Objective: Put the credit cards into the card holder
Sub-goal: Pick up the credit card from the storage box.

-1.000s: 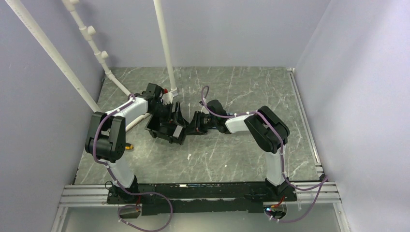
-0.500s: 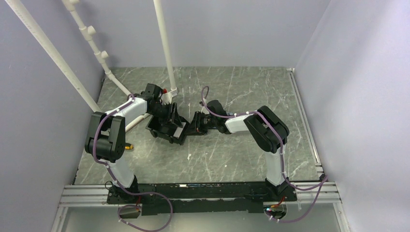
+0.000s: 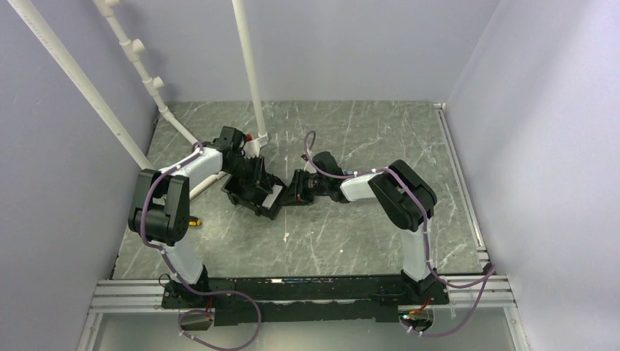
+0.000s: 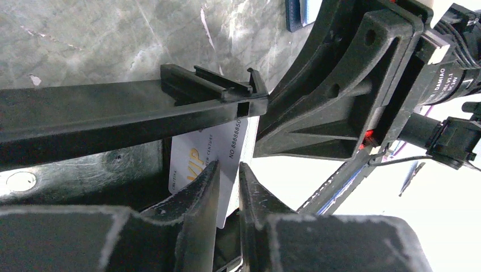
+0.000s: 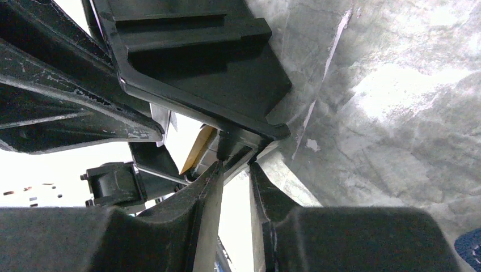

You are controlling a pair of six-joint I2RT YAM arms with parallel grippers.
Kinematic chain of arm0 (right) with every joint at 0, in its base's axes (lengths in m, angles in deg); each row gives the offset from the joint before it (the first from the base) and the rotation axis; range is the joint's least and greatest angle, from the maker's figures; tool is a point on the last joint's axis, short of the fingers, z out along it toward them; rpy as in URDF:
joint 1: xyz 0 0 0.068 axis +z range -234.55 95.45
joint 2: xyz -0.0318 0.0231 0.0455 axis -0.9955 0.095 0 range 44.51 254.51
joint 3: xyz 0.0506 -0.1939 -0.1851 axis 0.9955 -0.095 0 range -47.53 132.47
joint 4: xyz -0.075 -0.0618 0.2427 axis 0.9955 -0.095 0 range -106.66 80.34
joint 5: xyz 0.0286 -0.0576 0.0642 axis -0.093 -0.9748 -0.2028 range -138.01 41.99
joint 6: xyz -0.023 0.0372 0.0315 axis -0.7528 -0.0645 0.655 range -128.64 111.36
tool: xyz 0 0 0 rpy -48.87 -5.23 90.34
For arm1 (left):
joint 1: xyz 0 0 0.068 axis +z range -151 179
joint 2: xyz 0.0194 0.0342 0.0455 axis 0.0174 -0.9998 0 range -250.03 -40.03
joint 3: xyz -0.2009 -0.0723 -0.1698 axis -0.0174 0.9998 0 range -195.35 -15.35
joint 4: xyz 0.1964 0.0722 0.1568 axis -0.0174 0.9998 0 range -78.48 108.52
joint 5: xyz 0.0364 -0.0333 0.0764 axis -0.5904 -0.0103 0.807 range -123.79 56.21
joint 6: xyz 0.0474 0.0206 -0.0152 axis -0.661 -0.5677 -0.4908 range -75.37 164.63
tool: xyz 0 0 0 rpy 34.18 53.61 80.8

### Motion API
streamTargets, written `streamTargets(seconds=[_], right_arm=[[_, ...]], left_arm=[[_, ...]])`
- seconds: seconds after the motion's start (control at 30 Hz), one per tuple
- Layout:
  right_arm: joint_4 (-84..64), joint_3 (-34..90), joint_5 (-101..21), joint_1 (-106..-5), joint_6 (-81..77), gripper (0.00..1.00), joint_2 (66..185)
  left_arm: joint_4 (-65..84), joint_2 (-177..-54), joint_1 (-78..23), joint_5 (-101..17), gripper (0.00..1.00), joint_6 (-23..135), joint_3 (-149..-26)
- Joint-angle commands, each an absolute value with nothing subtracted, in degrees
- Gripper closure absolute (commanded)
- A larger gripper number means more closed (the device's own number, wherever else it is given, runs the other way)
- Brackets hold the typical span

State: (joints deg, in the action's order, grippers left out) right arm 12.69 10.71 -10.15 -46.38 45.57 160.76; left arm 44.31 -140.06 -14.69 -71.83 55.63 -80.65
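Observation:
A pale whitish credit card (image 4: 199, 160) printed "VIP" stands on edge inside the tilted black bin (image 4: 113, 113). My left gripper (image 4: 228, 165) reaches into the bin with the card between its fingers. The card lies against the left finger (image 4: 201, 192), and a thin gap shows at the other one. From above, the card (image 3: 273, 198) shows at the bin's (image 3: 245, 199) right end. My right gripper (image 5: 235, 164) is shut on the bin's rim (image 5: 198, 68). An orange-tan card (image 5: 198, 148) peeks out behind it. The dark blue card holder (image 4: 298, 11) lies on the table beyond the bin, and its corner (image 5: 468, 246) also shows.
White pipes (image 3: 248, 73) rise from the back left of the marbled table (image 3: 365, 234). A small orange-tipped object (image 3: 194, 219) lies by the left arm. Pale walls close in on three sides.
My left gripper's jaws have narrowed around the white card. The bin has tipped slightly, and the card now shows at its right end. The right gripper has kept its hold.

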Motion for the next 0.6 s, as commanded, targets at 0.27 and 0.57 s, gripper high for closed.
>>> streamTargets(seconds=[0.27, 0.57], right_arm=[[15.5, 13.3, -10.2, -45.6, 45.3, 0.75, 161.1], [14.9, 13.5, -10.2, -45.7, 45.1, 0.75, 161.0]], left_arm=[[46.0, -136.3, -16.4, -69.9, 0.89, 53.7, -81.1], [47.9, -133.0, -16.7, -64.6, 0.96, 52.9, -81.6]])
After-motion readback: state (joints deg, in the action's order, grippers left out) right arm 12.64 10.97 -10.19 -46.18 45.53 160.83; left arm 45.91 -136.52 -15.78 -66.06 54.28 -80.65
